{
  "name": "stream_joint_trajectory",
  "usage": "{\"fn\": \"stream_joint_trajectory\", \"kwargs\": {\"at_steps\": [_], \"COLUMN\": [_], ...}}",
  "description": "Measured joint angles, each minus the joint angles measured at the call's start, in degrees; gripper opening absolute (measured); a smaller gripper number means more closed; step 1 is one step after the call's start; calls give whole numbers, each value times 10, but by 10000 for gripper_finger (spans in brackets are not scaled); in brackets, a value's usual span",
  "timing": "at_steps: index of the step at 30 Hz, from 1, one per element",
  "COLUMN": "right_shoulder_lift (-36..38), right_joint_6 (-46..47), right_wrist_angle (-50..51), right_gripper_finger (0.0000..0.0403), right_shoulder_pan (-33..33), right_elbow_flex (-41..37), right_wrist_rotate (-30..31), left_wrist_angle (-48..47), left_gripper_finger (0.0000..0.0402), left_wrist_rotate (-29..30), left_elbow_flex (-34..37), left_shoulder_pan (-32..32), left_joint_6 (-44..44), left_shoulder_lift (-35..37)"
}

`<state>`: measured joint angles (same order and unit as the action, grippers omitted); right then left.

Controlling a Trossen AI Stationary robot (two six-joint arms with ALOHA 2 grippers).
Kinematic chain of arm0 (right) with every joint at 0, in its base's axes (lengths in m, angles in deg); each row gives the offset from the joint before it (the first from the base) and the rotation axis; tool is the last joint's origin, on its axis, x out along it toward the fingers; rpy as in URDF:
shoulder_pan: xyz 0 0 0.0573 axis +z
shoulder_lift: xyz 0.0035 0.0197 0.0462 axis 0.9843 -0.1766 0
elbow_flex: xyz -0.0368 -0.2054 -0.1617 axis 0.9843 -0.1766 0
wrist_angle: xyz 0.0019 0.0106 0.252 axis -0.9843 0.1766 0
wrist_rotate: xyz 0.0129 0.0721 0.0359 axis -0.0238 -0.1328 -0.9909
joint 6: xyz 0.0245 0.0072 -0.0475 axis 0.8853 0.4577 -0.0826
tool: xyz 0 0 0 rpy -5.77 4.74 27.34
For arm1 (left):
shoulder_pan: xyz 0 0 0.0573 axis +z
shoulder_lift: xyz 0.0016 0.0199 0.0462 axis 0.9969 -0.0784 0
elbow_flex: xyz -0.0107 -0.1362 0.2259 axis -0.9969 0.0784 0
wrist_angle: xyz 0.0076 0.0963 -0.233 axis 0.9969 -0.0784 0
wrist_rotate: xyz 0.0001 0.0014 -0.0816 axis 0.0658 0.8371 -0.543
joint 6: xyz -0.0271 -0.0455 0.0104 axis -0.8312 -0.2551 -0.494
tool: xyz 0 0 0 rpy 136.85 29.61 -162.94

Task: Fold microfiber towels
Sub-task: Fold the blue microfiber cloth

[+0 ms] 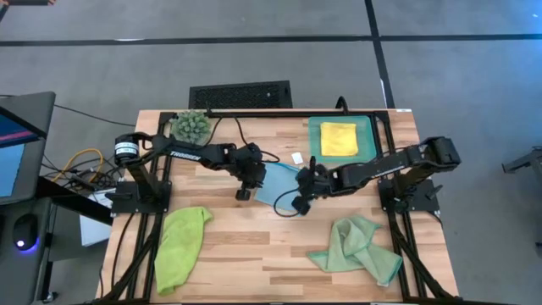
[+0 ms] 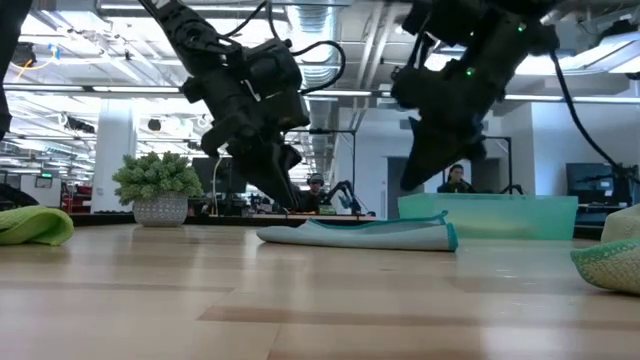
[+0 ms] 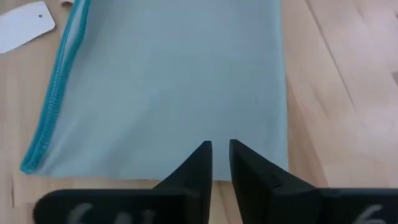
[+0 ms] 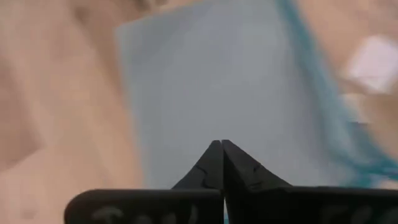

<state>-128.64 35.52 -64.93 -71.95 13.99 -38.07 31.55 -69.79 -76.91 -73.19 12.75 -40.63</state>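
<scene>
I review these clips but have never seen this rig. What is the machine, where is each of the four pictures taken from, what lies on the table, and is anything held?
Two dark robot arms work at a wooden table. One picture looks straight down, one looks level across the tabletop, and two come from cameras on the arms' wrists.

A folded light blue towel lies mid-table. The left gripper and right gripper are both poised over it; the right is shut, the left nearly so, and neither visibly holds cloth.

A yellow towel sits folded in a teal tray. A lime green towel and a pale sage towel lie crumpled, unfolded. A small plant stands at the back.
</scene>
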Motion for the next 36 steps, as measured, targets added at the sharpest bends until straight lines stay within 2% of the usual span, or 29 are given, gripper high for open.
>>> {"fn": "stream_joint_trajectory", "kwargs": {"at_steps": [2,6,9,12,18,24,28,30,32,36], "right_shoulder_lift": [-22,-58,-82,-98,-96,-76,-69,-68,-55,-15], "right_joint_6": [1,39,62,75,72,56,26,11,-12,-65], "right_wrist_angle": [-36,-38,-35,-45,-36,-11,20,28,33,30], "right_gripper_finger": [9,7,4,4,4,3,3,4,4,4], "right_shoulder_pan": [10,34,49,57,67,71,63,52,42,26], "right_elbow_flex": [1,0,0,1,1,1,1,1,0,1], "right_wrist_rotate": [-22,-23,-22,-21,-21,-18,-1,6,10,11], "left_wrist_angle": [16,63,88,91,-5,-129,-183,-177,-171,-161], "left_gripper_finger": [33,7,3,1,0,0,0,0,0,0], "left_wrist_rotate": [1,32,61,54,42,36,-18,-34,-21,69], "left_elbow_flex": [4,11,6,-9,-60,-67,-65,-65,-65,-66], "left_shoulder_pan": [-3,-4,1,10,6,-23,-67,-96,-125,-169], "left_joint_6": [0,11,-9,-31,-62,-112,-149,-162,-170,-173], "left_shoulder_lift": [0,0,-10,-36,-95,-70,-53,-41,-21,39]}}
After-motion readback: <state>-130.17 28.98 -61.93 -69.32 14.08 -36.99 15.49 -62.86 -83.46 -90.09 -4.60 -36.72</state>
